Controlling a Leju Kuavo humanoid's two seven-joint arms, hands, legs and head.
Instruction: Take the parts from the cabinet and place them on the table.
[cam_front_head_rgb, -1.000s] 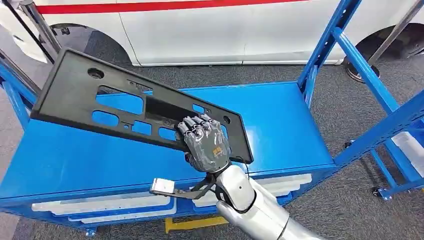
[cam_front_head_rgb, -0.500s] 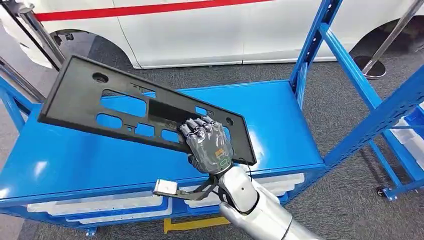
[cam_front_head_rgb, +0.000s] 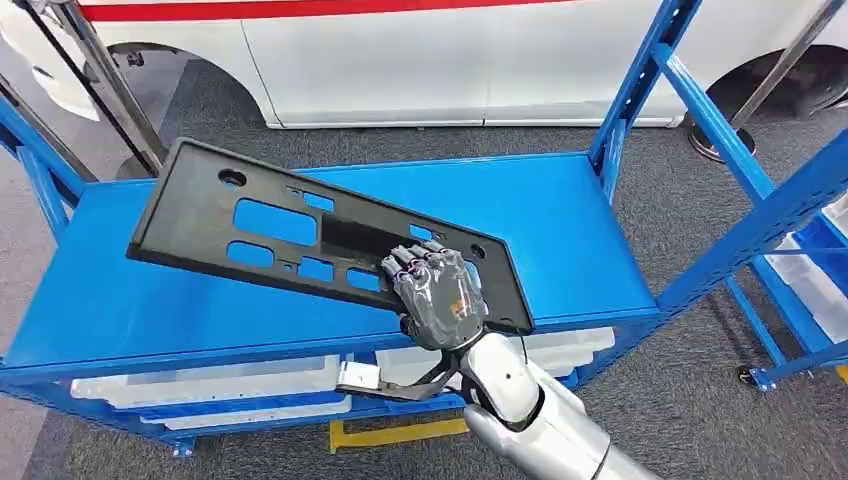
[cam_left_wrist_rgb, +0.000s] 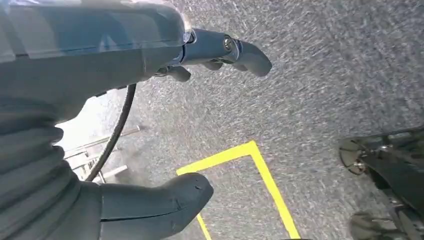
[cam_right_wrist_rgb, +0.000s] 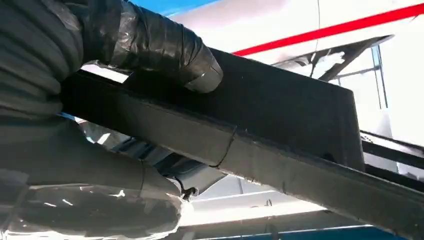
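Grey carpet and a white vehicle (cam_front_head_rgb: 400, 60) lie beyond the blue counter (cam_front_head_rgb: 560, 230), which has white bins (cam_front_head_rgb: 200, 385) under its top. From the head view, the right hand (cam_front_head_rgb: 440, 300) grips the near right end of a long black panel (cam_front_head_rgb: 290, 235) with cut-outs, holding it tilted over the counter, its far left end highest. The left wrist view looks down at carpet and yellow floor tape (cam_left_wrist_rgb: 260, 165); the left hand (cam_left_wrist_rgb: 150, 125) holds nothing, fingers apart. In the right wrist view the thumb and fingers (cam_right_wrist_rgb: 165, 50) clamp the panel's edge, though how deep the grip goes is hard to tell. Held at one end, the panel could twist or slip, or its right corner could catch the blue upright (cam_front_head_rgb: 640, 80).
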